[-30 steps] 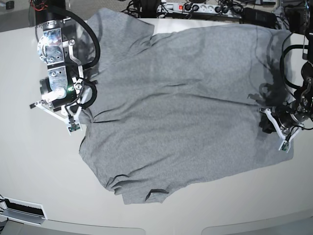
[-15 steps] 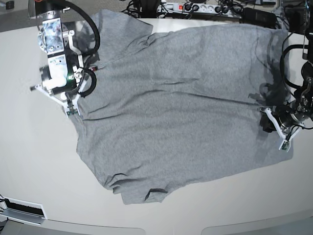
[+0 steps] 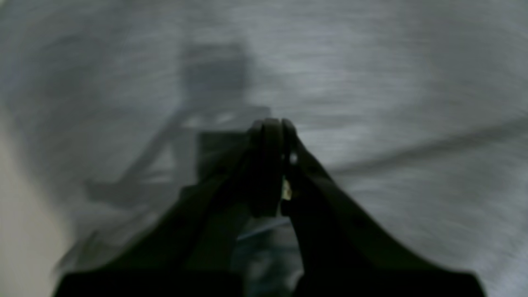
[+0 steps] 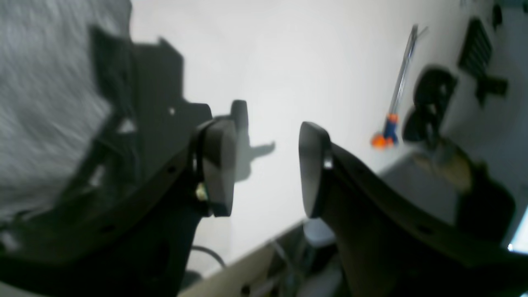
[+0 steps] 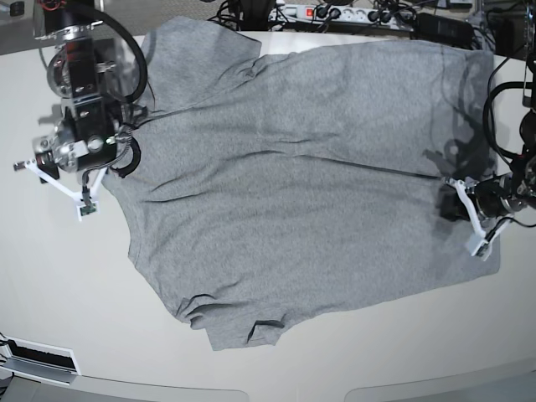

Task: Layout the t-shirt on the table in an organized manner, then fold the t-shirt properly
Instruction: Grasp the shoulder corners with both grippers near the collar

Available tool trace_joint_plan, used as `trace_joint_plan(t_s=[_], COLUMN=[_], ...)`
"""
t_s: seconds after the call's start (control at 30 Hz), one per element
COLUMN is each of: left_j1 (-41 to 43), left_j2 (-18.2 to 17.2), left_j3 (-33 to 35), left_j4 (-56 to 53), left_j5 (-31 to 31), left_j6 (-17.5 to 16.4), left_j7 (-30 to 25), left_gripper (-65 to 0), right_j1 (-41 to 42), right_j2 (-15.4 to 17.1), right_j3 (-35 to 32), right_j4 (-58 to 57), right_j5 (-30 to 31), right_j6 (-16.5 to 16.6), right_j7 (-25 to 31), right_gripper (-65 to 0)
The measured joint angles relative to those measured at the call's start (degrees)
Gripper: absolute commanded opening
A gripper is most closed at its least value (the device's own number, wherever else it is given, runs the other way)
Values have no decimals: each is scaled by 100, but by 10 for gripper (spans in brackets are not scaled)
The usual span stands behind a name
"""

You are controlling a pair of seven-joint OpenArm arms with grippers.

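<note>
The grey t-shirt (image 5: 293,184) lies spread plain side up across the white table (image 5: 50,276), with a sleeve bunched at the near edge. A long crease runs through it to my left gripper (image 5: 452,209), which hovers above the shirt's right end. In the left wrist view that gripper (image 3: 270,128) is shut, above the grey cloth (image 3: 371,82). My right arm (image 5: 79,126) stands at the shirt's left edge. In the right wrist view the right gripper (image 4: 268,165) is open with only bare table (image 4: 288,62) between its fingers, and the shirt (image 4: 41,82) lies off to the side.
A power strip and cables (image 5: 335,12) line the far table edge. A screwdriver with an orange handle (image 4: 390,128) and dark gear lie on the table. A white and black fixture (image 5: 38,360) sits at the near left corner.
My right arm moved left and away, drawing the shirt's left edge with it, then opened its jaws and let the cloth go. The left gripper stayed shut in place.
</note>
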Motion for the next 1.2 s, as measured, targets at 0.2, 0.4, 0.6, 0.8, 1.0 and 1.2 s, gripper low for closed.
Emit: trace_joint_plan(t_s=[0.2,0.4,0.6,0.8,1.0,1.2], left_j1=[-15,328,1165,2197,3040,3414], left_j2=[-328,-306,-328,-317,-306,20], left_j3=[-2,-149,-173,-317,-651,-721], left_j4=[813,1311,1864,2889,3279,3130], left_j5=[-968,-2181,-2317,-2468,-2168,-682], left_j6=[-358,-369,-354,-365,-361,-356], left_j7=[448,1547,1792,2037,2020,1432], left_gripper=[-650,-650,-650,-650,-650,-650], right_j1=[63,59,63,63,72,72], right_j2=[-17,-15,-22,-4,-4,-7], right_j3=[-7,-9,-11,-9,-11,-11], right_j4=[0,0,2,0,0,0], right_j5=[929,2955,3818,3775,3779,3781], right_j6=[894,2511,3233,3230,3213,3095], right_j7=[756,870,870,894,896,896], right_gripper=[-650,-650,-650,-650,-650,-650])
